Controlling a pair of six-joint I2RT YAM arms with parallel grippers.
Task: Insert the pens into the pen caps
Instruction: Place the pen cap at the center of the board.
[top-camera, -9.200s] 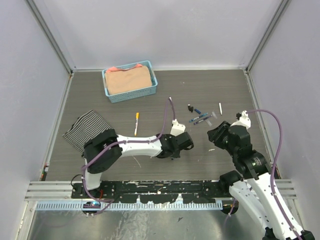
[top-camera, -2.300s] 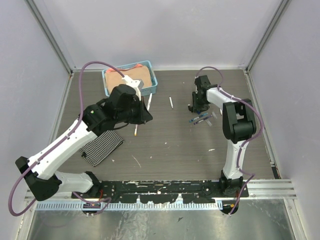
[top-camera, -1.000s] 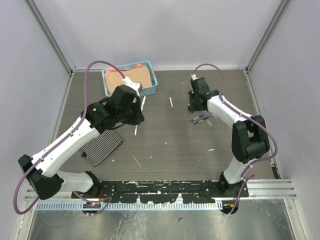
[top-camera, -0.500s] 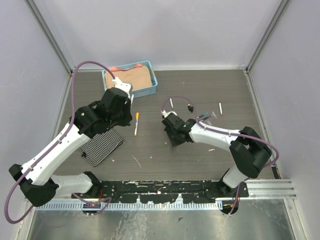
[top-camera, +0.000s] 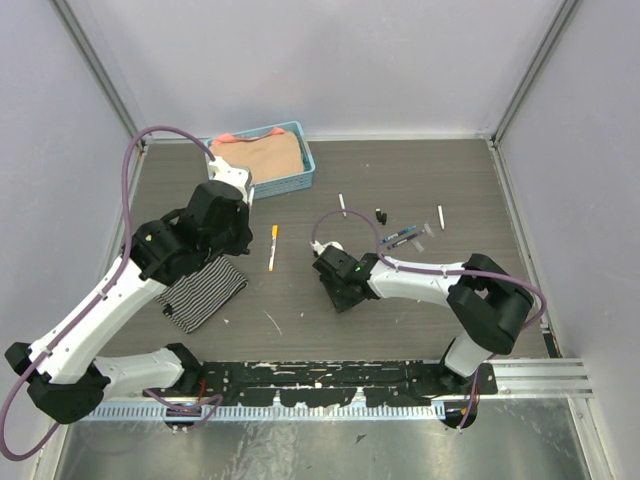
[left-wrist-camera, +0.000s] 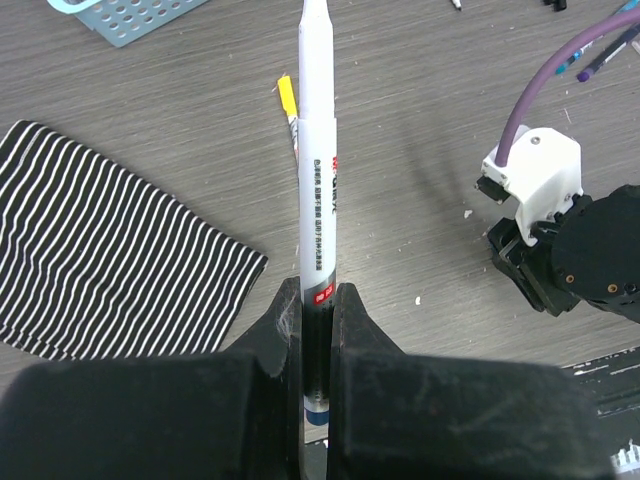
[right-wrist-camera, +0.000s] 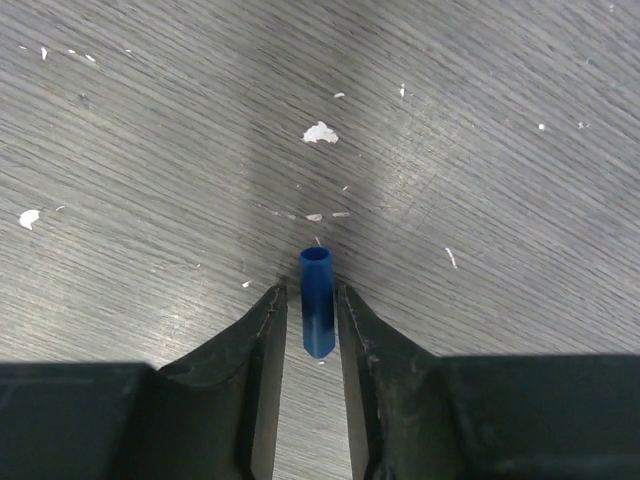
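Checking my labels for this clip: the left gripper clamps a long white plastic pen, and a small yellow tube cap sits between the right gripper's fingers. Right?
Not quite. The small tube cap between the right gripper's fingers is blue, not yellow; the right wrist view shows it. The left gripper does clamp the long white plastic pen.

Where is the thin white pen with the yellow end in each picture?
Top external: thin white pen with the yellow end lies mid-table, right of the black-and-white striped cloth.
Left wrist: upper middle, beside the gripped white pen; cloth at left.
Right wrist: not in it.
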